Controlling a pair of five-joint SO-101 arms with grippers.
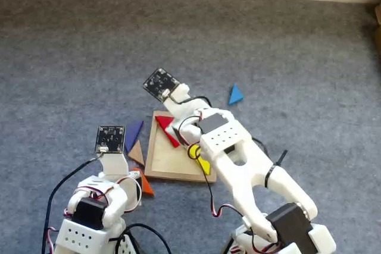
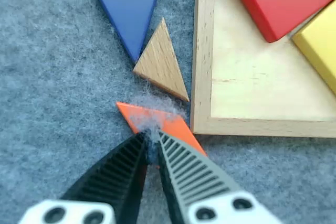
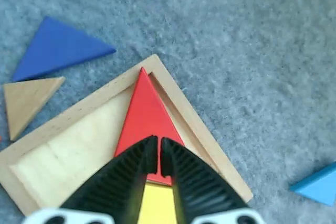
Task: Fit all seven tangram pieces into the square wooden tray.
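The square wooden tray (image 1: 156, 160) lies on grey carpet. Inside it, a red triangle (image 3: 144, 114) points into a tray corner, with a yellow piece (image 3: 156, 203) behind it. My right gripper (image 3: 158, 141) is shut, its tips just over the red triangle. Beside the tray lie a dark blue piece (image 2: 131, 3), a wooden triangle (image 2: 163, 64) and an orange piece (image 2: 173, 124). My left gripper (image 2: 152, 139) is shut, its tips resting on the orange piece's edge. A light blue triangle (image 1: 236, 94) lies apart, beyond the tray.
The right arm (image 1: 238, 159) stretches over the tray's right side. The left arm (image 1: 98, 206) sits at the near left. Open carpet surrounds the tray to the far side and right. A wall edge runs along the back.
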